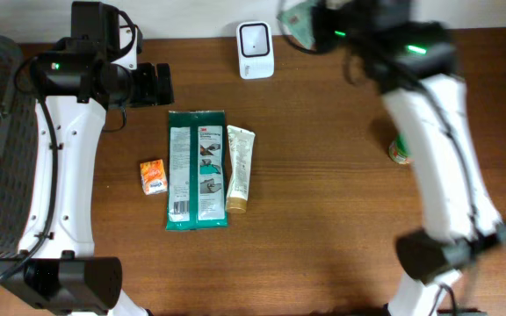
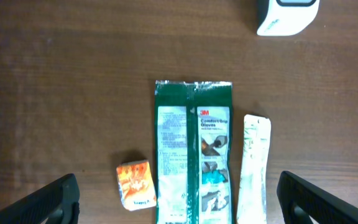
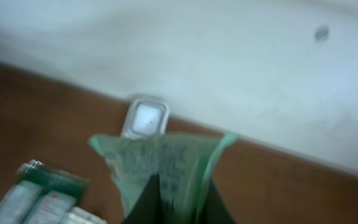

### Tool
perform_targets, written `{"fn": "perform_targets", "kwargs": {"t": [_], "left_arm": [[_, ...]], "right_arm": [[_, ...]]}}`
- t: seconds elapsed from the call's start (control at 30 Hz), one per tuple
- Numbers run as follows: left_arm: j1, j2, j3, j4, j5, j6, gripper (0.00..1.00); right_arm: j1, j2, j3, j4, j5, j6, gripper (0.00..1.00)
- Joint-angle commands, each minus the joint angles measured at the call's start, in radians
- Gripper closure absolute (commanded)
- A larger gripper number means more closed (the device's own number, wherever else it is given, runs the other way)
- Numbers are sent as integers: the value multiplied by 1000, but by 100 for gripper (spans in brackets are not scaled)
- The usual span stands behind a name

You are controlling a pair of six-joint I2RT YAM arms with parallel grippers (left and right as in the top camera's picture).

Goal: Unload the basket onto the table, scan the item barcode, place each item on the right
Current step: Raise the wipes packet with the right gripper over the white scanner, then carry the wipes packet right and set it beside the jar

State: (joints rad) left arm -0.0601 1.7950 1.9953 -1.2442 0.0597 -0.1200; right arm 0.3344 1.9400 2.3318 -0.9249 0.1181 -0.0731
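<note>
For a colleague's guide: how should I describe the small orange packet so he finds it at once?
On the brown table, find the long green package. The orange packet lies just left of it, the smallest item and the only orange one.

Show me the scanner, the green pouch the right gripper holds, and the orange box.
scanner (image 1: 256, 48), overhead view, its top face.
green pouch (image 3: 160, 155), right wrist view, printed middle panel.
orange box (image 2: 134, 183), left wrist view, its top face.
</note>
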Motion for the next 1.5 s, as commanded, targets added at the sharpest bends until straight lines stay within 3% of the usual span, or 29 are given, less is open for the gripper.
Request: {"fn": "perform_targets", "kwargs": {"t": [0.0,0.17,0.27,0.33,0.43,1.1,1.37,1.47], "left_arm": [[-3,-10,14,0,-3,6,1],[-3,-10,14,0,-3,6,1],[-3,-10,14,0,-3,6,1],[-3,-10,14,0,-3,6,1],[-3,-10,14,0,-3,6,1],[-3,-10,14,0,-3,6,1],[-3,-10,14,0,-3,6,1],[-3,-10,14,0,-3,6,1]], "right_arm": [[63,182,2,175,266,-194,96],[98,396,2,601,294,-527,96],[98,478,1,784,267,-641,96],[97,524,1,845,253,-764,96],[97,570,1,863,253,-837,96],[84,585,-5,847,196,-834,96],[79,460,-4,779,196,-589,96],[77,340,-4,630,152,-431,96]]}}
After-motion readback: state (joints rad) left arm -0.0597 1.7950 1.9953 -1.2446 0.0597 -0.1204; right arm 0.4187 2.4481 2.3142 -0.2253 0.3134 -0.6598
